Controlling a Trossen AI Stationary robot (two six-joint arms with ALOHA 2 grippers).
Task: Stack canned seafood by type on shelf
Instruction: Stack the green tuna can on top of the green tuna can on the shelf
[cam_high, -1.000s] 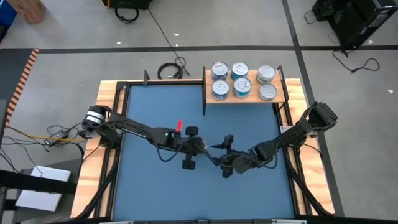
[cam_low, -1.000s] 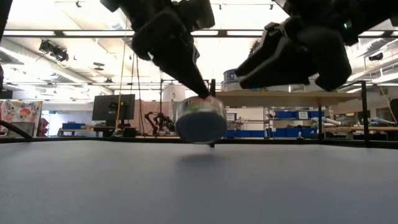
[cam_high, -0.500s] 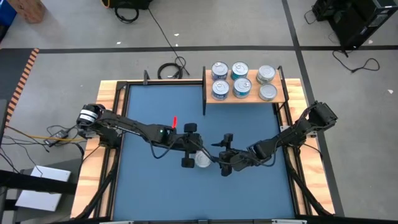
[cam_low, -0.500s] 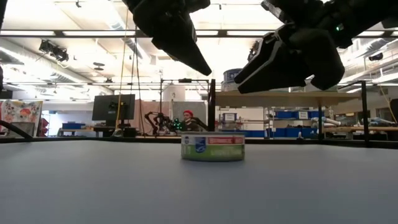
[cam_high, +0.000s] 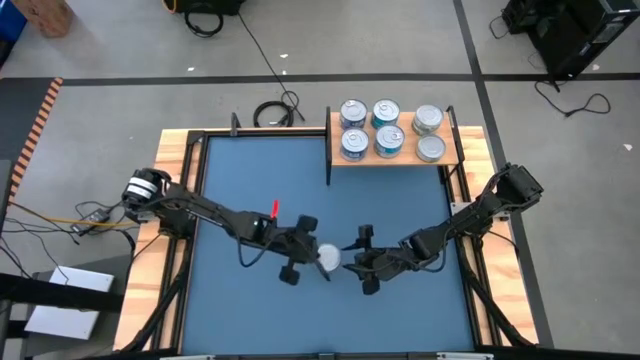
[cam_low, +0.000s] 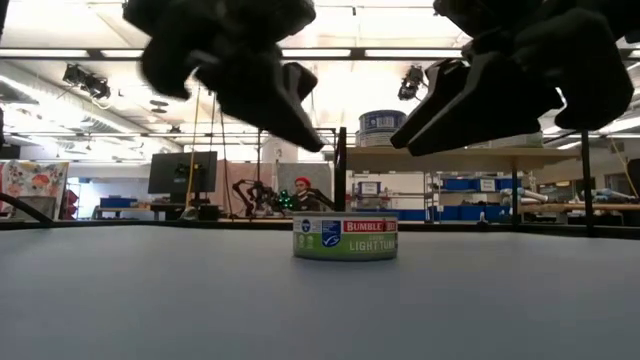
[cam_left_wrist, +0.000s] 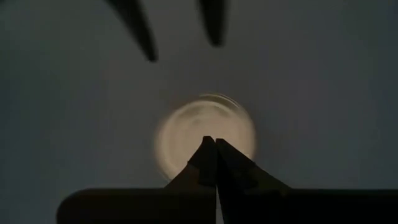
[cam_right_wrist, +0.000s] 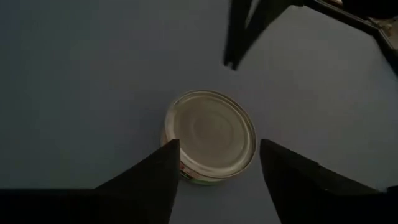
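Now one tin (cam_high: 328, 258) sits on the blue mat (cam_high: 240, 170) between the pressed-together left end effector (cam_high: 309, 259) and the spread right end effector (cam_high: 352, 262).

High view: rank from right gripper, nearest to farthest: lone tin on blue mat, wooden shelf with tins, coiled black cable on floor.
1. Lone silver-topped tin: on the blue mat, just left of the right gripper.
2. Light wooden shelf: back right, holding six tins.
3. Coiled black cable: on the floor beyond the mat's back edge, left of the shelf.
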